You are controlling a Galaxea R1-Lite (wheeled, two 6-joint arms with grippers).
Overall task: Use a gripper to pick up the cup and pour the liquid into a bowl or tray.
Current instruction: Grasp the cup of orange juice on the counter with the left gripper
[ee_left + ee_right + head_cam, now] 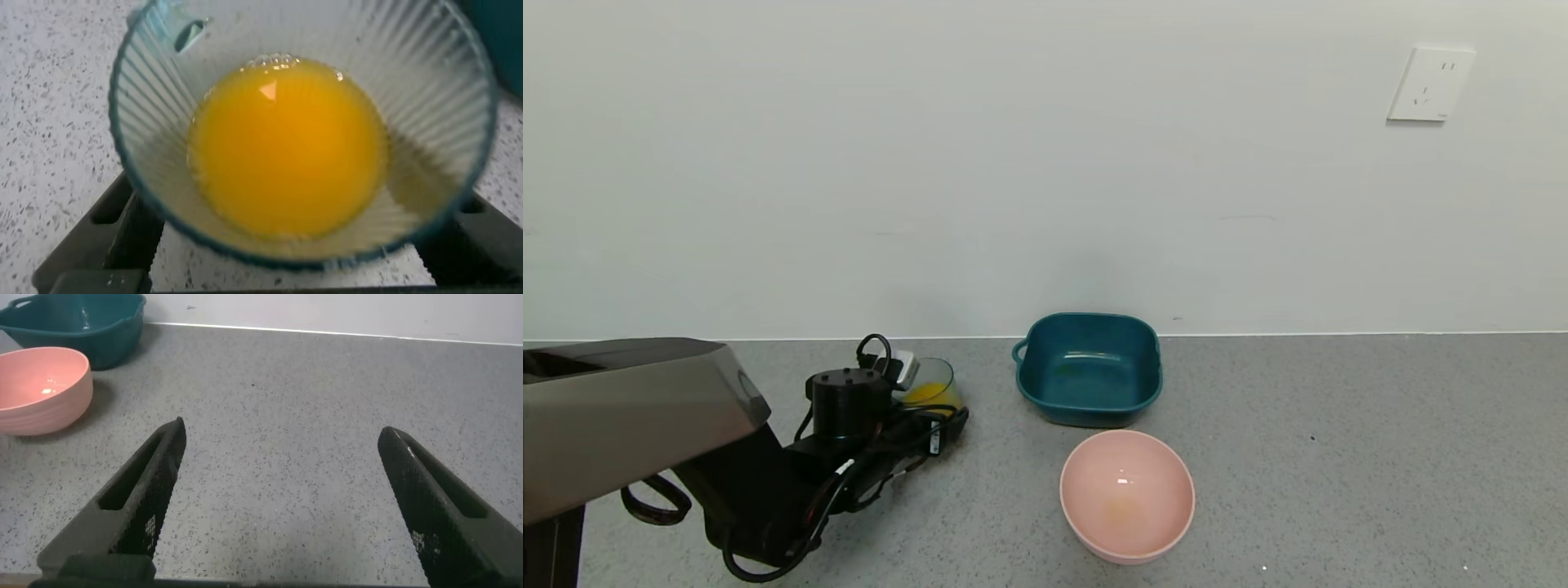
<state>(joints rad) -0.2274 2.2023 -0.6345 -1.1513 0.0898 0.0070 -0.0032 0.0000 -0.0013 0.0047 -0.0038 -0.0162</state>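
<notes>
The cup point(931, 390) is seen standing upright on the grey speckled table point(1339, 457), on the robot's left side, with its long axis straight up and down. The left pincer point(935, 408) is placed right at the cup, and in the left wrist view the cup point(302, 131) sits between the two dark fingers point(98, 237), low down near its base. It cannot be told for sure whether the fingers are pressed tight on it.

The teal tub point(1088, 367) is found to the right of the cup, near the wall, with a gap of bare table between them. So the cup will likely have to be carried to the right and tipped that way. The left arm is much nearer to it.

The right pincer point(278, 498) is held wide apart over bare table, holding nothing.

The cup is made of clear ribbed plastic. The liquid point(286, 147) is thick orange-yellow and fills only the bottom part. The tub is smooth and squarish with round corners and a small loop handle. A round pink bowl point(1127, 495) is set in front of it.
</notes>
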